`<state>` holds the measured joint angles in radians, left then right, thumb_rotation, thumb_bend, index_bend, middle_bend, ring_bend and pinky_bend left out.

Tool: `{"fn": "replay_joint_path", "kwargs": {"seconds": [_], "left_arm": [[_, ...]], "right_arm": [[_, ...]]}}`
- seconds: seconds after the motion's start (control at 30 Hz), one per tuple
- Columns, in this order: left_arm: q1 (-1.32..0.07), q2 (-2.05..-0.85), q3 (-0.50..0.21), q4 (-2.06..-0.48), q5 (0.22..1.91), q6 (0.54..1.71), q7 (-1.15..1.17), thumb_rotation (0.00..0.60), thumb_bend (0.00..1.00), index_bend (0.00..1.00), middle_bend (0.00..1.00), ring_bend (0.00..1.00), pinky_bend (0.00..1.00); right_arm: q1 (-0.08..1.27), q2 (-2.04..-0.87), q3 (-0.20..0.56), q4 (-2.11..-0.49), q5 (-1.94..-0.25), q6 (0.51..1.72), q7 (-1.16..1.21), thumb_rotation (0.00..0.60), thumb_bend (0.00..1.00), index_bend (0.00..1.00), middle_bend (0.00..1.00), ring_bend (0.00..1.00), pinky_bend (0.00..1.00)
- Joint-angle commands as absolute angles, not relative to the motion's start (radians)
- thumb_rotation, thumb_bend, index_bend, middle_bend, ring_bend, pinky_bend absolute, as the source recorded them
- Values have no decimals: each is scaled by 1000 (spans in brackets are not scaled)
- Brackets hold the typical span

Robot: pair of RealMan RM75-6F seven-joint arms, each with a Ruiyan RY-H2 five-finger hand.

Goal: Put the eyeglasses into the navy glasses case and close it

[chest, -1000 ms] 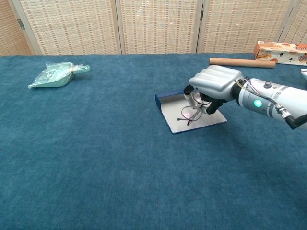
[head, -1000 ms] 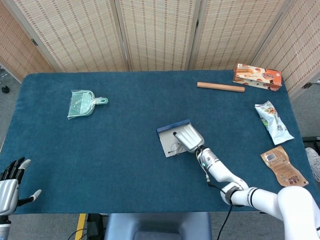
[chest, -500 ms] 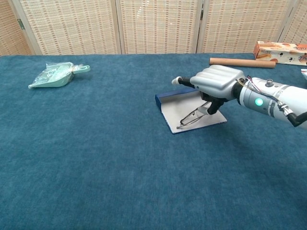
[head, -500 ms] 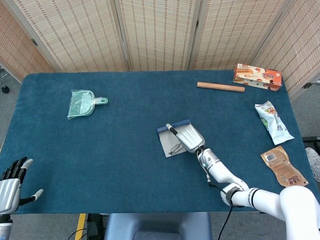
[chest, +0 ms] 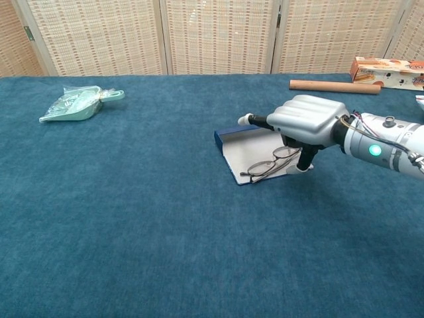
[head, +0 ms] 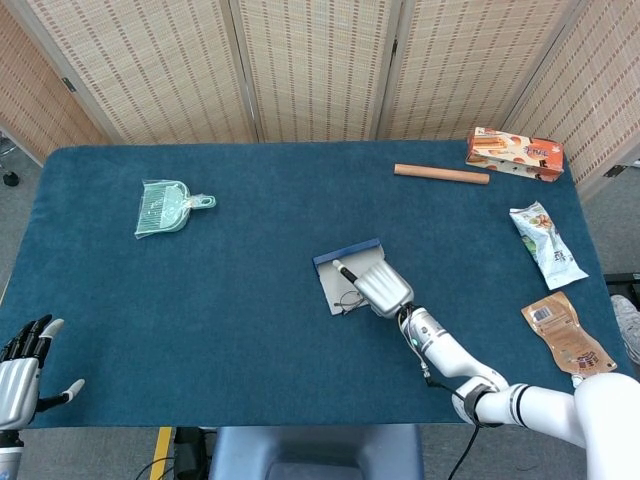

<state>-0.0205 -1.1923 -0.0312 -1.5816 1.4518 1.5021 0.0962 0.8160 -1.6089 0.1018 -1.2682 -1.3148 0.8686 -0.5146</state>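
1. Since a second ago, right hand (chest: 306, 122) has pulled back toward the near right of the case; glasses (chest: 268, 165) now lie flat on the pale inner face of the case (chest: 237, 147), where before they were lifted under the palm.
2. Right fingers: one stretched straight out to the left over the raised navy back edge of the case, the others bent down under the palm. Thumb points down, just beside the right lens. Whether it grips the frame or only touches it, cannot tell.
3. Glasses: thin dark wire frame, lenses toward the hand, one arm reaching to the near edge of the case. In the head view the glasses (head: 349, 298) show at the near-left part of the open case (head: 335, 270), partly hidden by the right hand (head: 381, 286).
4. Case: open, lying near the middle of the table (chest: 132, 218), lid not shut.
5. Left hand (head: 22, 365): over the near left corner of the table, fingers spread, holding nothing.
6. Farther out: green dustpan (chest: 78, 103) at far left; wooden stick (chest: 334, 86) and orange box (chest: 387, 71) at far right; white snack bag (head: 546, 243) and brown pouch (head: 567, 332) along the right edge.
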Motion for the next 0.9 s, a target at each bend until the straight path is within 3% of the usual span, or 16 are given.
{"fn": "replay_joint_path", "kwargs": {"seconds": [0.03,0.9], "left_arm": [[-20,-1191,-30,-1582,1453,1502,97,600,188,154,97,96,198],[-2,-1182,-31,-1570,1428,1510,83,600,189,154,97,96,198]], "right_arm": [[828,-1633,108,-1245,-1313,870,-537,600,189,0,1000,1000,966],[970,-1821,222,-971,-1131,782,-675,600,189,0,1000,1000,966]]}}
